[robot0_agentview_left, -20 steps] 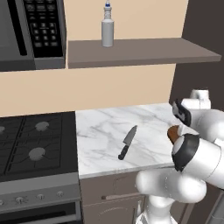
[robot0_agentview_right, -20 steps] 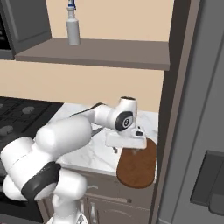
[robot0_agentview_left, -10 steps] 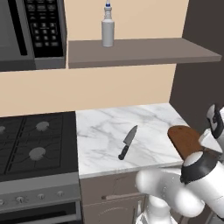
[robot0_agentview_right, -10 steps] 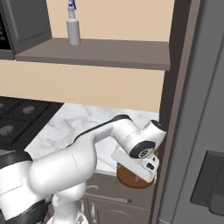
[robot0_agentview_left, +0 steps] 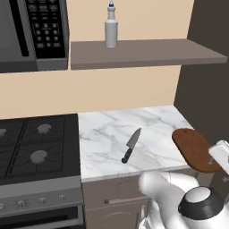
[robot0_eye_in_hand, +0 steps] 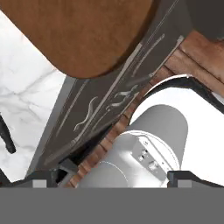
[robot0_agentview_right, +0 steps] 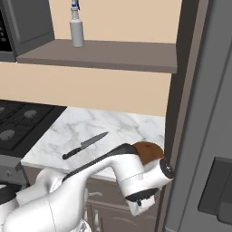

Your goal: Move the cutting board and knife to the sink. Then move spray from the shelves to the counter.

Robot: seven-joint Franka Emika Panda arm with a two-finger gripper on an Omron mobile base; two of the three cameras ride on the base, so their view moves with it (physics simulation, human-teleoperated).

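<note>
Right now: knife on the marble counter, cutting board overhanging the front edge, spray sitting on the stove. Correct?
One error: the spray stands on the shelves, not the stove, as the left base view shows. Knife on the counter and overhanging cutting board are right.

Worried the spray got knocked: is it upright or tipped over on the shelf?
Upright. The spray stands on its base on the shelf, nozzle at the top, in both base views.
</note>
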